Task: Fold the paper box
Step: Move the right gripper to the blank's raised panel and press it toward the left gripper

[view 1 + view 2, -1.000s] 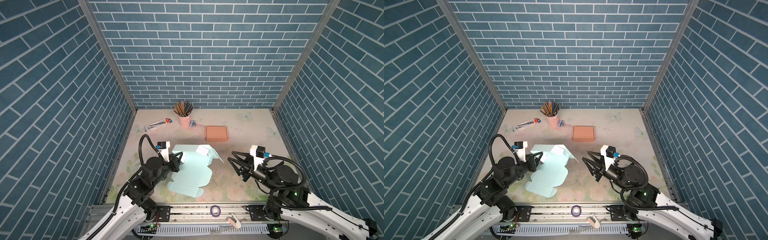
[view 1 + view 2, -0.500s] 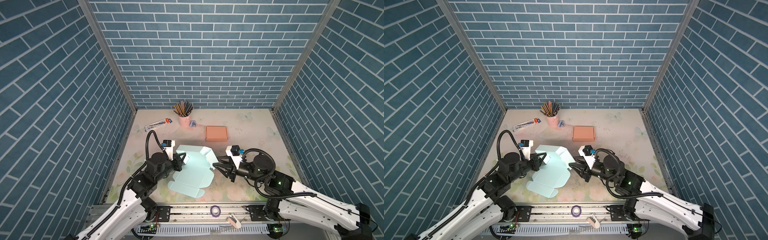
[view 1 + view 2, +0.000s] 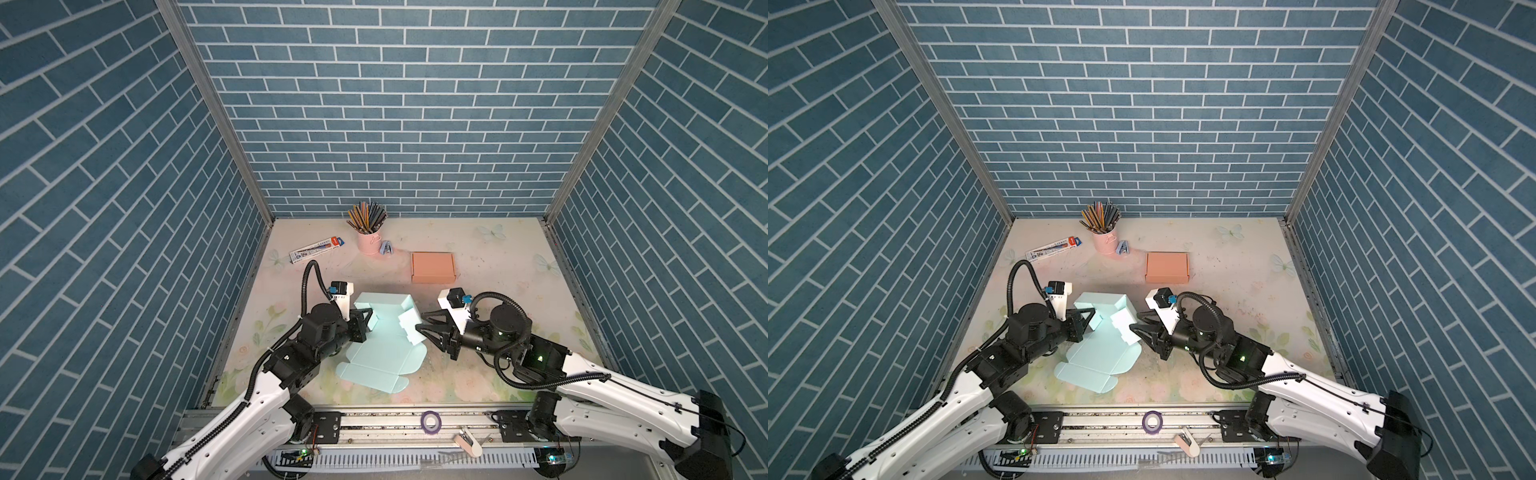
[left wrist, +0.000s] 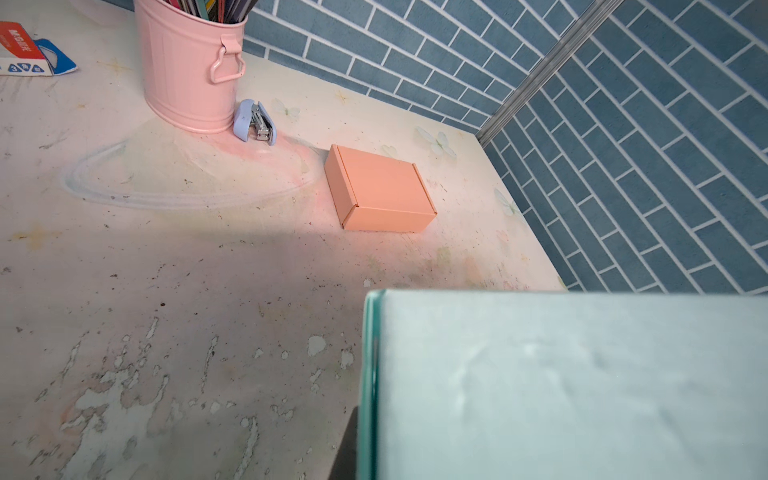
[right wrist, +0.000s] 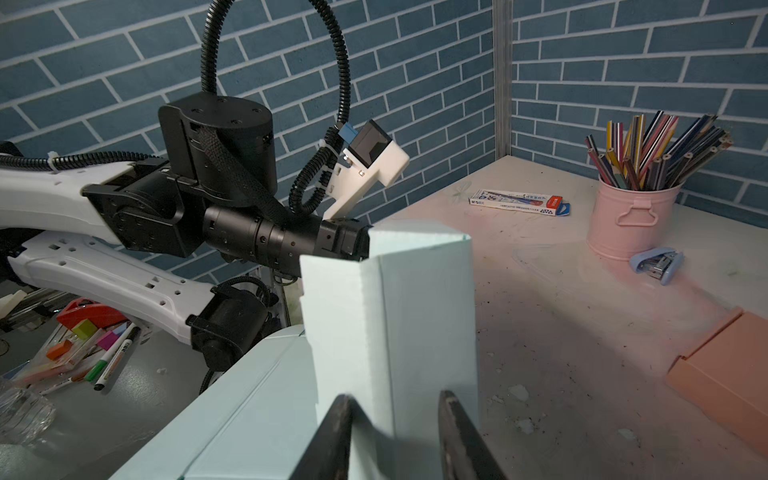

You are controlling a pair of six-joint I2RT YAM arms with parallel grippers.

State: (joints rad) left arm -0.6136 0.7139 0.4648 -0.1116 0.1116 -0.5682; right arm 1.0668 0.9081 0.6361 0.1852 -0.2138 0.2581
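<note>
Mint paper box, one, orange box, one

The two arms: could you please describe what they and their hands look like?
The left arm and right arm have white shell links with black joints. A ribbed black cable loops above each wrist, where a white bracket carries a black camera with a blue plug. The left hand and right hand are black, with tapering fingers. A green light glows on the right arm.
</note>
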